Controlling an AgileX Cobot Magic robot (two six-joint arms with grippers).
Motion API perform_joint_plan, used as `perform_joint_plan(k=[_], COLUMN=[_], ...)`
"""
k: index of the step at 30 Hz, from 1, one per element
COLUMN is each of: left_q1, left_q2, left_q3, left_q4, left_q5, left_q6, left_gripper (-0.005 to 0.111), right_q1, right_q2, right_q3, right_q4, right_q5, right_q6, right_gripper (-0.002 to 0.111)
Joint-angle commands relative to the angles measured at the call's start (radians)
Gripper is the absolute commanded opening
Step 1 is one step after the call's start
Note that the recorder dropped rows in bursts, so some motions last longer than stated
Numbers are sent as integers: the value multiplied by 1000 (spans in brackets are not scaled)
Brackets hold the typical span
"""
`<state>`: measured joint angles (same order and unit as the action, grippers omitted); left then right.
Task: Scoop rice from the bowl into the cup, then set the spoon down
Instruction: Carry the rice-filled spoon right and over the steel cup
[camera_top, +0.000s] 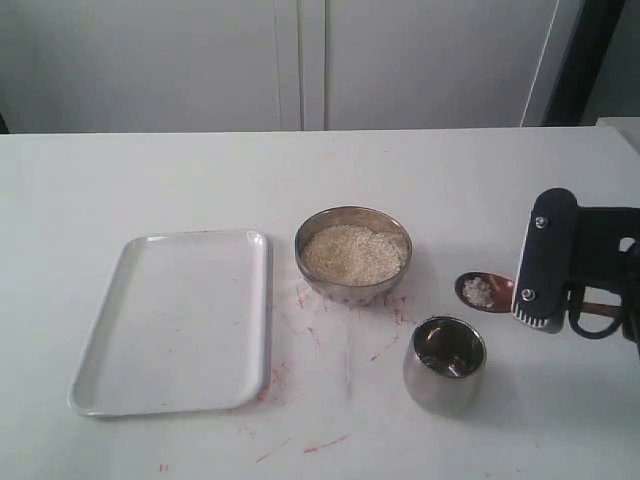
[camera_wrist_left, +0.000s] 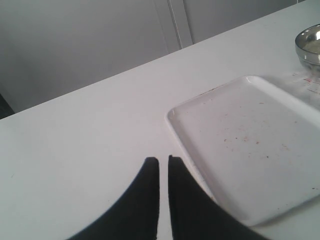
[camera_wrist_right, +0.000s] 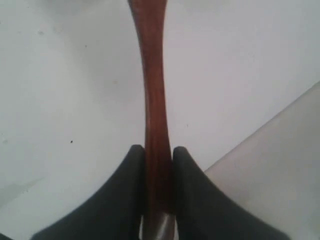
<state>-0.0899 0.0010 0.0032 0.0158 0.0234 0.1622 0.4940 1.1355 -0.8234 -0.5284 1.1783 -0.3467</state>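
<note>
Item nearest the lens: small rounded shiny steel cup (camera_top: 445, 362), upright on the white table (camera_top: 150, 180), handleless; whether it holds any grain I cannot tell. Just beyond its rim, raised off the table: dark reddish-brown wooden spoon (camera_top: 485, 292), oval bowl roughly level, carrying a small heap of off-white rice (camera_top: 478, 291). My right gripper (camera_wrist_right: 159, 152) is clamped on the spoon's long thin handle, one black finger on either side. Behind and to the left of the cup: wide shallow steel bowl (camera_top: 345, 292), dull grey rim, filled with the main stock of rice (camera_top: 354, 254). Further left: white rectangular plastic tray (camera_top: 170, 320), nothing on it beyond faint specks. Red smears (camera_top: 320, 445) mark the table around the bowl and in front of the tray. My left gripper (camera_wrist_left: 163, 160) is drawn together on nothing, a hairline gap between its tips, hovering beside the tray's corner. Hazards, as I judge them: the load is loose, so tipping the spoon before it is over the cup's narrow mouth would scatter grains on the table; the round handle could roll in my grip and tip the load; a low approach could knock the light cup over.
</note>
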Motion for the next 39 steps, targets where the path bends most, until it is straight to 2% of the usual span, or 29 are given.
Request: perform_joint_plan(k=[1,6,22,39], left_q1=[-3,-3,-3,-3], left_q2=[-1,-1,-1,-1], left_q3=[-3,-3,-3,-3], left_q4=[-7,-7,-7,-7], left_q5=[-2,-2,-2,-2], left_q6=[-1,-1,-1,-1], left_gripper=[14,14,14,14], right_q1=[-7,-7,-7,58], right_q2=[-9,17,114,114], right_q3=[8,8,8,8], right_q4=[-29,-29,-134,-229], right_q5=[3,3,0,-17], right_q6=[-21,-76,-78,-157], right_gripper=[3,3,3,3])
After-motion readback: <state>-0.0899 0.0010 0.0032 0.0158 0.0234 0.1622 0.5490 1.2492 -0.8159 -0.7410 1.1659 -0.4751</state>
